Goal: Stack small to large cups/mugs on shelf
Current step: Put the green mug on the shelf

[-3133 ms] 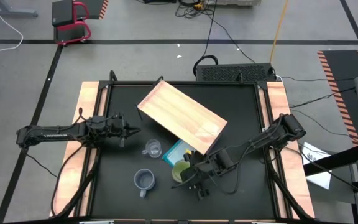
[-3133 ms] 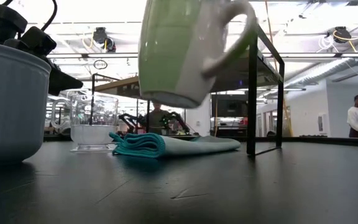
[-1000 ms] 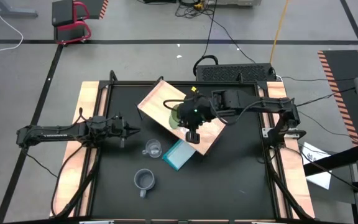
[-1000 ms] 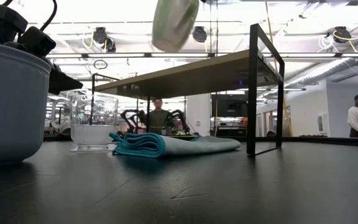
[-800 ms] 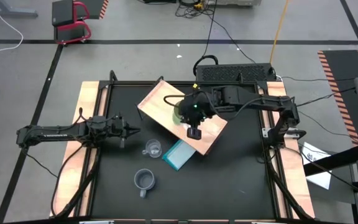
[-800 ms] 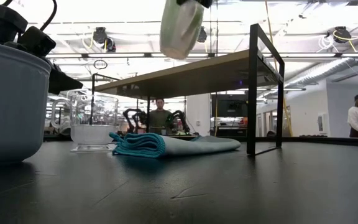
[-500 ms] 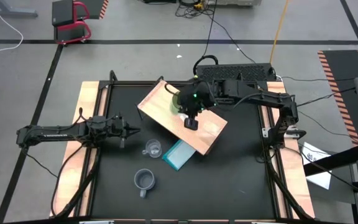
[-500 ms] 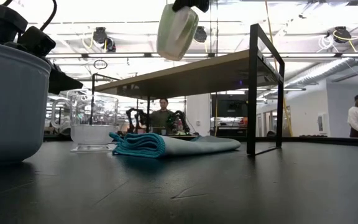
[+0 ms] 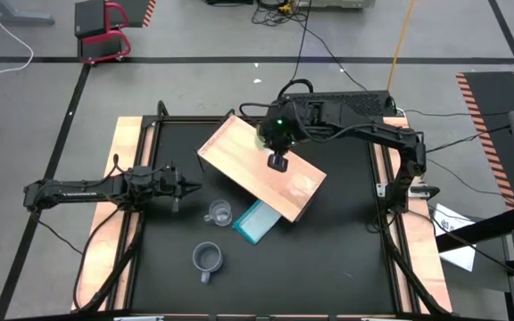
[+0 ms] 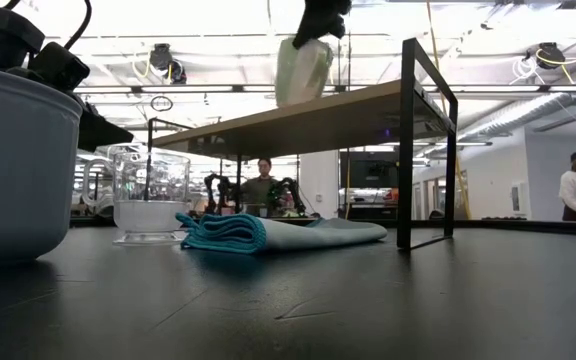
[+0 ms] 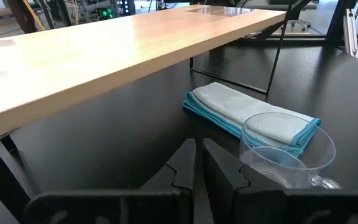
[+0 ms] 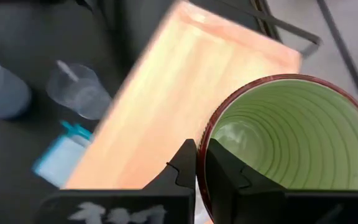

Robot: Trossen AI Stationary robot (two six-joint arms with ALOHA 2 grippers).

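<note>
Right gripper point(image 12: 196, 163) clamps the lime-green mug point(image 12: 294, 149) by its rim, above the shelf point(image 9: 261, 166). Thin rim pinch; mug may tip on touchdown. Left gripper point(image 11: 197, 167) clenched, empty, near the counter's left edge.

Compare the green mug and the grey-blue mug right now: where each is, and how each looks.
The green mug hangs above the shelf, its rim pinched by the right hand; the grey-blue mug stands free on the black table. The green mug is ribbed inside; the grey-blue mug looks plain. Both are upright, mouths up.
</note>
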